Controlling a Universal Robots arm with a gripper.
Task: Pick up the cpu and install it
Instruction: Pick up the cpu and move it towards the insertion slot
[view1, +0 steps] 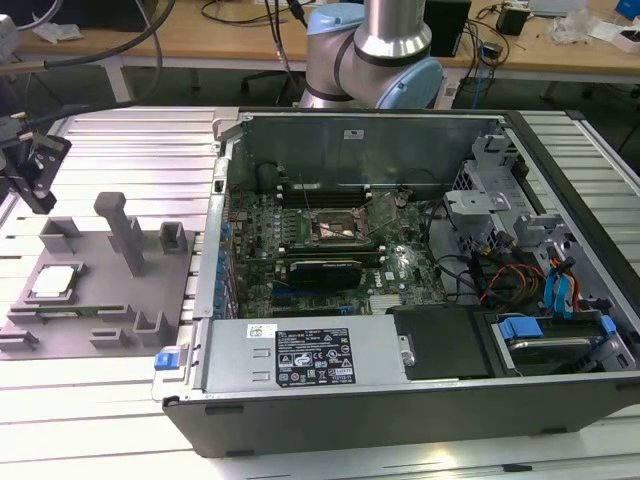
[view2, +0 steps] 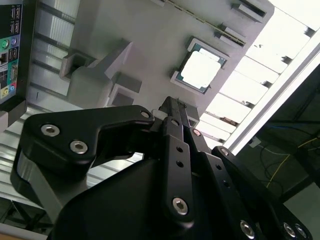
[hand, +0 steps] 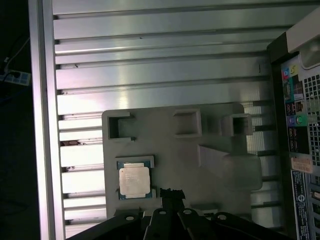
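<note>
My fingers (hand: 167, 196) are drawn together on nothing (black, bolted metal). Near them the cpu (hand: 134, 180), flat, square and silvery-topped, lies in the grey moulded tray (hand: 165, 125), in its framed recess.

This looks like a robotics or electronics lab: a slatted aluminium worktop (view1: 120, 140) carries an opened desktop computer case (view1: 420, 410) with exposed motherboard (view1: 330, 235) and a grey moulded tray (view1: 110, 290), a robot arm (view1: 375, 50) rises behind, and cable-strewn wooden desks (view1: 180, 40) line the back.
</note>
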